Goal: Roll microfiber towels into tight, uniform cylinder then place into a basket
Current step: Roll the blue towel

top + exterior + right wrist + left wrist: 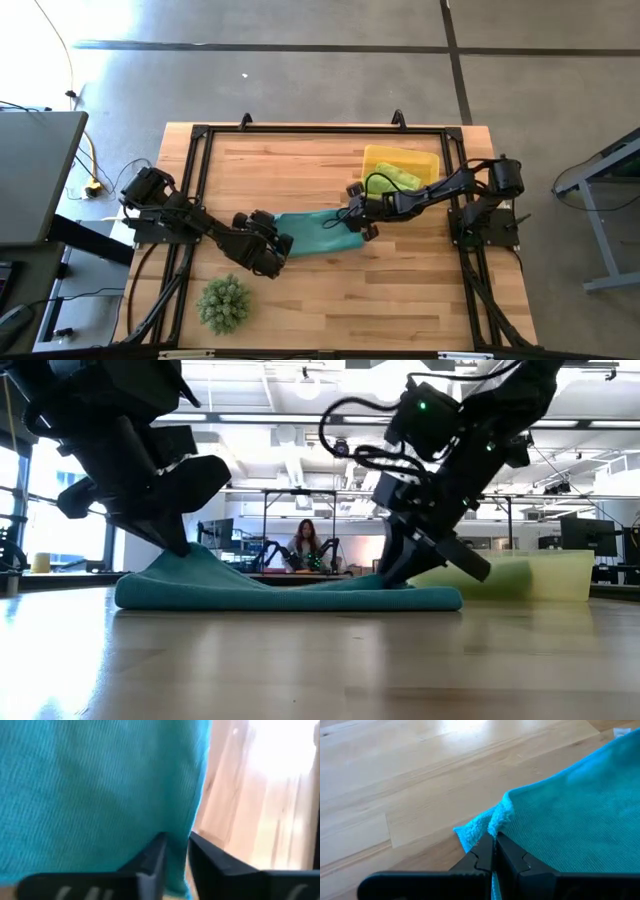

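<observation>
Teal towel (315,232), translucent yellow basket (432,158), lime-green towel (392,177)

towel (318,232) lies flat mid-table between my two grippers. my left gripper (283,246) sits at its left edge, my right gripper (352,226) at its right edge. basket (432,161) stands behind-right of the towel, a second towel (393,177) in it. plant (223,303) near the front edge, left of centre.

Two black jointed arms, left arm (190,220) blocky at the wrist, right arm (440,190) slimmer, looped black cables along both, small green light on one wrist housing, dark flat tapered fingers (482,857), matte black square bases
</observation>
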You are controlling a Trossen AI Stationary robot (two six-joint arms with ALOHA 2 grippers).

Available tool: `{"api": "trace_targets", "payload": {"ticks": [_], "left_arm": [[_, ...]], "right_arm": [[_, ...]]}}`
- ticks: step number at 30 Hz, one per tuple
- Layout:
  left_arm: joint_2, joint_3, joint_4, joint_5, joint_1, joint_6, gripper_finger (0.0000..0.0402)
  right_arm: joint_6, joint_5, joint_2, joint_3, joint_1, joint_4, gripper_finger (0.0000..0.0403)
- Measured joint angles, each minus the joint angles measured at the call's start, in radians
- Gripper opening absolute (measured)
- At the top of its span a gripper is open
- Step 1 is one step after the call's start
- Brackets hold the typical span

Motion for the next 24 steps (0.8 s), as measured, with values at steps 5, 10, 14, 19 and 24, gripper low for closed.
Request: {"api": "trace_targets", "payload": {"ticks": [5, 10, 14, 19, 24], "left_arm": [[0.000, 0.000, -0.001, 0.002, 0.000, 0.000, 0.0000], [0.000, 0.000, -0.031, 0.010, 0.000, 0.002, 0.0000], [0.000, 0.000, -0.038, 0.076, 0.012, 0.055, 0.0002], [0.000, 0.000, -0.037, 0.128, 0.026, 0.095, 0.0030], [0.000, 0.000, -0.041, 0.089, 0.047, 0.168, 0.0088]], "right_arm": [[0.075, 0.112, 0.000, 0.078, 0.032, -0.085, 0.0142], [0.333, 0.054, 0.000, 0.184, 0.061, -0.302, 0.0154], [0.485, -0.086, 0.000, 0.189, 0.066, -0.303, 0.0147], [0.570, -0.108, 0.000, 0.159, 0.066, -0.264, 0.0144], [0.654, -0.169, 0.000, 0.158, 0.074, -0.260, 0.0144]]}}
